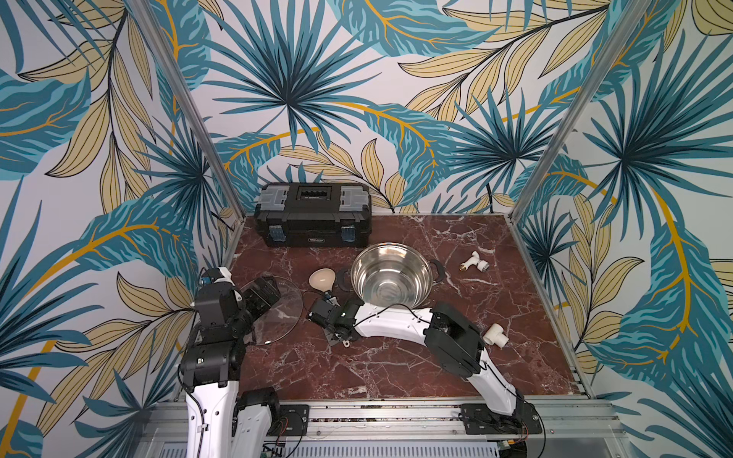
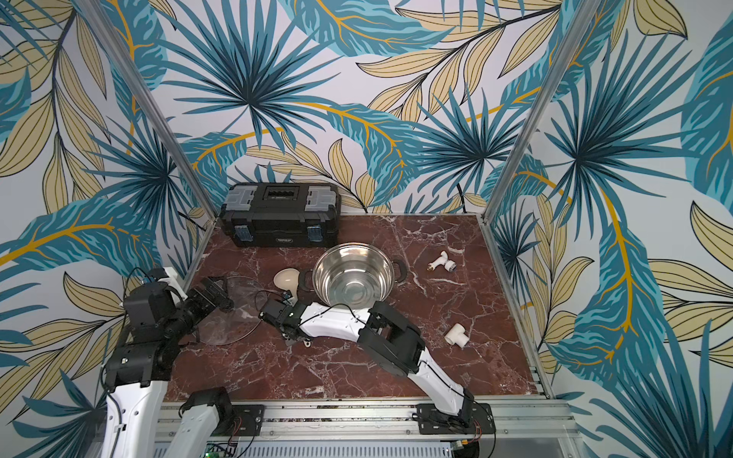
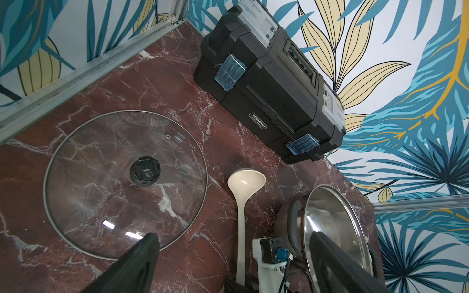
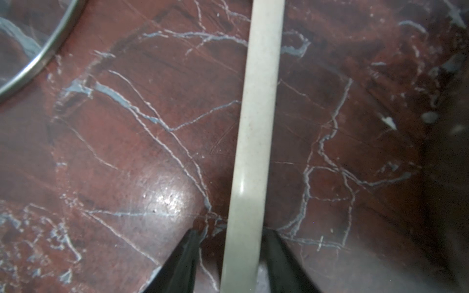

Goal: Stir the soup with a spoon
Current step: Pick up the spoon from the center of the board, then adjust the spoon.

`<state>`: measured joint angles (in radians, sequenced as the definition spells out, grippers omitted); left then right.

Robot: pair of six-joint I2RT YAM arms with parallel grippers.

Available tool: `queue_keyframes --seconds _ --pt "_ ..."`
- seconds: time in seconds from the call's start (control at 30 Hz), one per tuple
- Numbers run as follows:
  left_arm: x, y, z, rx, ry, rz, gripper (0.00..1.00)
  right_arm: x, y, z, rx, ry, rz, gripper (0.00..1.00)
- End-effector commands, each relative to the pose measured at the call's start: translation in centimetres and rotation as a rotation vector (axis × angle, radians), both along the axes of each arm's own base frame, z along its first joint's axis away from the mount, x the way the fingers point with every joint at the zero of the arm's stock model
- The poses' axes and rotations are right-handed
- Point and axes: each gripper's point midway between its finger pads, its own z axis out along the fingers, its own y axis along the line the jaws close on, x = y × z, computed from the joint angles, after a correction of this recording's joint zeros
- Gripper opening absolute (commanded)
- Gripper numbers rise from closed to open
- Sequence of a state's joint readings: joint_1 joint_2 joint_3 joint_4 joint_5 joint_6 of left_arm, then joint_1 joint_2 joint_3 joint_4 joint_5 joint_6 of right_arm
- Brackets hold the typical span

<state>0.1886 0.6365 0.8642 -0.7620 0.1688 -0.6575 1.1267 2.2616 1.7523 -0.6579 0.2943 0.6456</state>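
The cream spoon (image 1: 322,278) lies flat on the marble table just left of the steel pot (image 1: 390,277), bowl end away from me. The pot's inside is bare shiny metal; no soup shows in it. My right gripper (image 1: 339,335) is low over the near end of the spoon's handle (image 4: 258,114). Its fingers straddle the handle: one finger is against it, the other stands a small gap away. My left gripper (image 3: 233,236) hangs wide open and empty high above the glass lid (image 3: 121,182).
A black toolbox (image 1: 313,216) stands against the back wall. Two white pipe fittings (image 1: 476,261) (image 1: 496,335) lie right of the pot. The glass lid (image 1: 277,317) lies flat near the left edge. Aluminium posts mark the table's corners.
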Motion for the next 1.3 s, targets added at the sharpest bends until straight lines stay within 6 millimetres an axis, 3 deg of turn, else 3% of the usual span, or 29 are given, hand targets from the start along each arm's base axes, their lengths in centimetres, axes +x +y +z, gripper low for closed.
queue_keyframes --seconds 0.0,0.3,0.6,0.7,0.83,0.97,1.07,1.27 --pt "-0.1 -0.2 0.2 -0.007 -0.013 -0.005 0.97 -0.5 -0.5 -1.3 -0.029 0.024 -0.016 0.34" --pt "-0.3 -0.3 -0.2 -0.019 -0.011 -0.005 0.98 -1.3 -1.0 -1.2 -0.031 0.041 -0.018 0.02" --pt "-0.3 -0.7 -0.3 -0.039 -0.018 -0.021 0.99 -1.9 -0.5 2.8 0.066 0.022 0.019 0.00" --pt "-0.1 -1.7 0.1 -0.063 -0.050 -0.077 0.99 -2.0 0.0 5.8 0.113 0.005 0.049 0.00" --pt "-0.1 -3.7 1.2 -0.107 -0.119 -0.174 0.98 -1.9 0.0 12.5 0.202 -0.029 0.097 0.00" --pt "-0.1 -6.2 2.8 -0.197 -0.224 -0.303 0.96 0.0 -3.0 18.8 0.321 -0.039 0.054 0.00" --pt "0.4 -8.5 4.6 -0.302 -0.315 -0.440 0.95 1.5 -5.3 22.3 0.488 0.010 0.020 0.00" --pt "0.7 -13.2 8.9 -0.398 -0.453 -0.694 0.91 0.2 -6.5 28.7 0.741 0.087 0.123 0.00"
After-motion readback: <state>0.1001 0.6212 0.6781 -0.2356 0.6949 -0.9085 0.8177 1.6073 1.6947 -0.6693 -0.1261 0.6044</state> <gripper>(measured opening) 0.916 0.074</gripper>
